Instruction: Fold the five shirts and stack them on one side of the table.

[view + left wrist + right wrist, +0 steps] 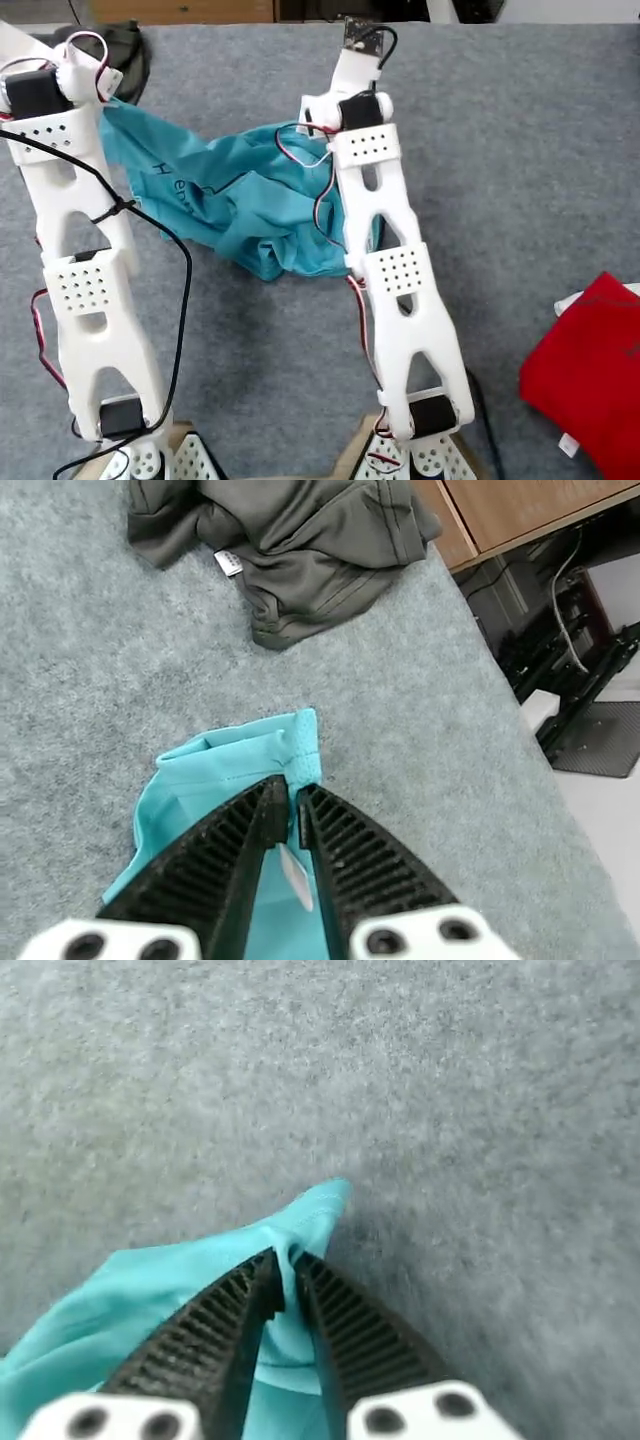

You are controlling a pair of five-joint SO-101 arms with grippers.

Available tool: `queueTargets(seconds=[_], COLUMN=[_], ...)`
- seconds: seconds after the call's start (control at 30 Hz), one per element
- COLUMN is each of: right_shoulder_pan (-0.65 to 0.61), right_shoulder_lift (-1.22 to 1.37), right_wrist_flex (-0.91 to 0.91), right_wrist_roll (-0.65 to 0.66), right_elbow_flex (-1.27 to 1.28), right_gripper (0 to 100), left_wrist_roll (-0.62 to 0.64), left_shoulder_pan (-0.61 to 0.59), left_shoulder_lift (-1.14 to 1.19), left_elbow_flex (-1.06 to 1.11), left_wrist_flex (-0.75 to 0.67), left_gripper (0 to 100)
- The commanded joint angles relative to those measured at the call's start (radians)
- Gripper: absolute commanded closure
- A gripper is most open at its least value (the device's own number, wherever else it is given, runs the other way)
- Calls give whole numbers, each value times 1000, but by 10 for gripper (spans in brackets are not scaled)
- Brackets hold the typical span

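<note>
A grey, carpet-like counter (pixel 520 150) fills the scene, with wooden furniture (pixel 520 505) just past its far edge. The teal shirt (pixel 240 200) lies crumpled near the middle of it, bunched between the two arms and partly under the right one. The left fingers (pixel 230 850) are closed almost completely, with a hemmed edge of the teal fabric pinched between their tips, and a short flap pokes out beyond them. The right fingers (pixel 225 1330) are closed to the same degree on another hemmed corner of the same shirt, whose tip shows just ahead of them. Gripping two separate edge points at once looks like a way to pull the cloth taut and spread it flat, since the body of the shirt is a heap that cannot be folded as it lies. A dark grey shirt (pixel 300 540) sits rumpled at the far left corner, near the left fingers but apart from the teal one, and seems to be waiting its turn. A red shirt (pixel 590 370) rests at the counter's right edge, well away from both arms. It looks neater, and may mark the side where the stack is being built.
</note>
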Motion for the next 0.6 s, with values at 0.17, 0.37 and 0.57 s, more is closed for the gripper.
queueTargets(seconds=[0.17,0.37,0.57], right_shoulder_pan=[13,8,21], right_shoulder_lift=[-349,-575,-771], right_wrist_flex=[95,166,196], right_wrist_roll=[20,71,81], right_elbow_flex=[-61,-61,-64], right_gripper=[990,990,990], left_wrist_roll=[-54,-121,-198], left_shoulder_pan=[-9,-9,-9], left_shoulder_lift=[-318,-460,-634], left_elbow_flex=[-40,-40,-40], left_wrist_flex=[12,12,12], left_gripper=[981,981,981])
